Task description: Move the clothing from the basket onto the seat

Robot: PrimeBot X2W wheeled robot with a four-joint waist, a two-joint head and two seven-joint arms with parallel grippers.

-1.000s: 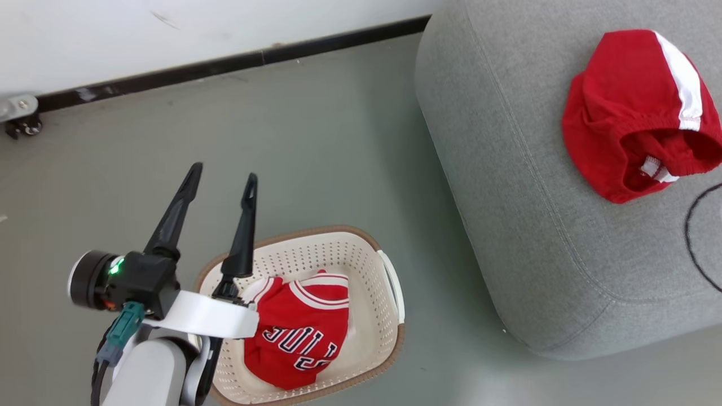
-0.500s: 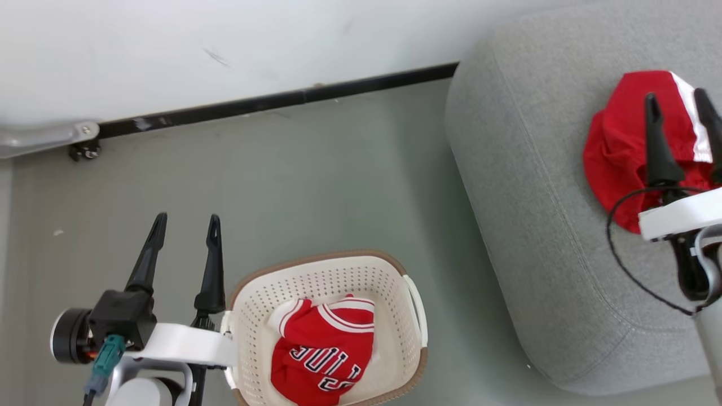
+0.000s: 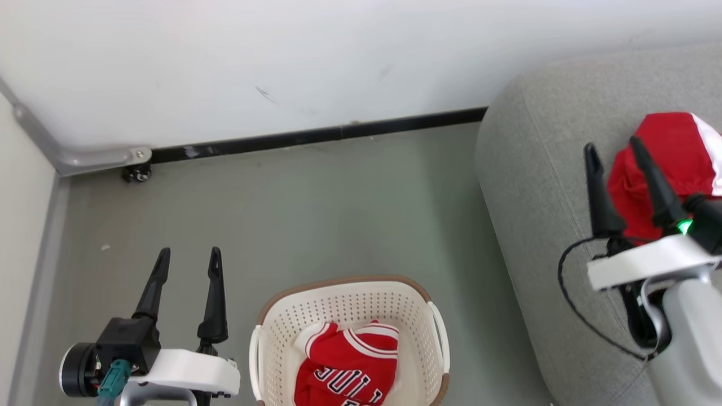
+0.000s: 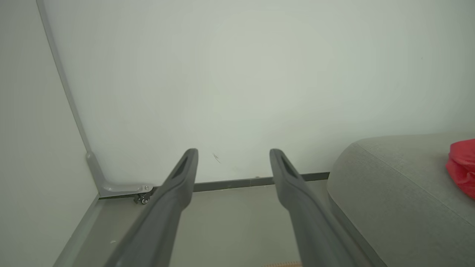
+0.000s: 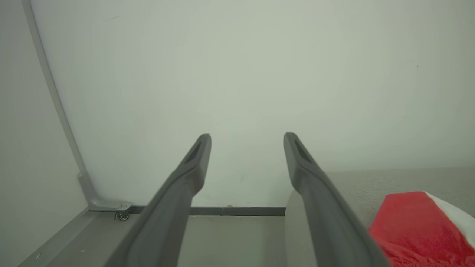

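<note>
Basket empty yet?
Not empty: the red jersey lies crumpled inside the basket; the shorts are on the seat.

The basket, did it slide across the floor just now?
No. The basket keeps the same gap from the grey seat beside it; the camera moved, not the basket.

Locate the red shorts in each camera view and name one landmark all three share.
Head view: the red shorts lie at the right edge on the grey seat, beside the right gripper.
Left wrist view: a red patch at the right edge, on the seat.
Right wrist view: bottom right corner, white stripe showing.
Shared landmark: the small caster, far left in the head view and lower left in both wrist views.
</note>
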